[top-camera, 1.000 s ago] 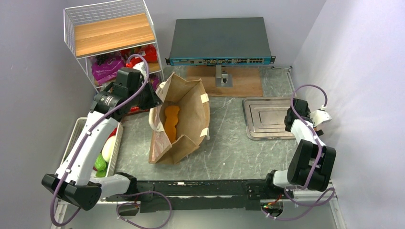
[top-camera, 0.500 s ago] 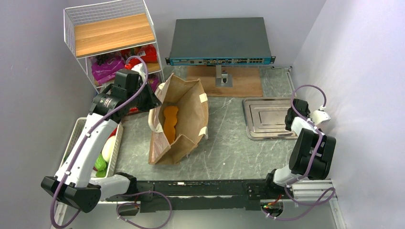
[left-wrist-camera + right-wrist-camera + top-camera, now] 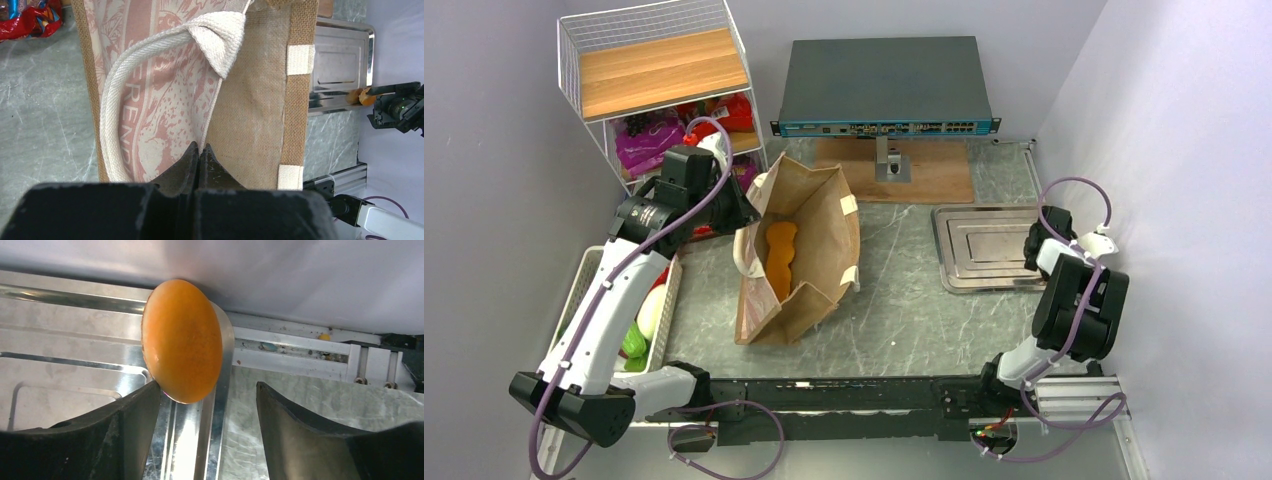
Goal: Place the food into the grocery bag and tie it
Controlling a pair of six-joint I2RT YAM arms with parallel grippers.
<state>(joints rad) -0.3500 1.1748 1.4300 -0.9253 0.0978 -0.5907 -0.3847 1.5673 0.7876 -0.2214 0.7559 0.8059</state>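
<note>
Left fingers [image 3: 199,161] were clenched on the rim of the grocery bag [image 3: 824,205], which lay open-mouthed on the desk [image 3: 904,300], an orange carrot-like piece [image 3: 778,255] inside it. Right fingers [image 3: 1032,248] were spread apart, low over the metal tray [image 3: 60,345] edge. A round orange piece [image 3: 182,340] sat on that rim between them, close against one finger. Red packets [image 3: 729,110] and purple packet [image 3: 646,140] sat in the wire shelf [image 3: 604,40].

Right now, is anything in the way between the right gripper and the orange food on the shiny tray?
No, nothing visible is. The right gripper is open, and the orange piece sits just ahead of its jaws, on the rim of the metal tray.
</note>
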